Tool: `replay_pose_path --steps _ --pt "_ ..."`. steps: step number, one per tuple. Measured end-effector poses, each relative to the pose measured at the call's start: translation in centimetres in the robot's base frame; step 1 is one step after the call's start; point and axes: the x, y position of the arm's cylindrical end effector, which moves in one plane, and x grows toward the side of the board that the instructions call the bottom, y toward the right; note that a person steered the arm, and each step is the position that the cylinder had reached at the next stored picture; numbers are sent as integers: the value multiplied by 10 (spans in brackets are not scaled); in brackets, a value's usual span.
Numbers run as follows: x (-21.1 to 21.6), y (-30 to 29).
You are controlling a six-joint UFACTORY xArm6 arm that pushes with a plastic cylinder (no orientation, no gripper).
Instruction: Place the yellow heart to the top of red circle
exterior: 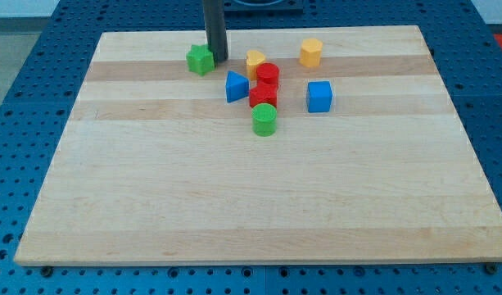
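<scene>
Tip (219, 61) resting just right of green block (200, 59), gripping nothing, being a bare rod. Yellow heart (255, 60) sitting touching red circle (268, 74) at upper left; likely approaching to nudge rightward.

The rod (214, 29) is cut off by the view's top; yellow heart (255, 59) partly hidden.

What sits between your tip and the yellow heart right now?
Camera view: only bare board lies between my tip, beside the green block, and the yellow heart, which touches the red circle.
</scene>
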Motion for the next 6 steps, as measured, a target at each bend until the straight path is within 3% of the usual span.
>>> replay_pose_path --steps 1,4,6 --pt "25 2" --pt "-29 46" --pt "-29 72"
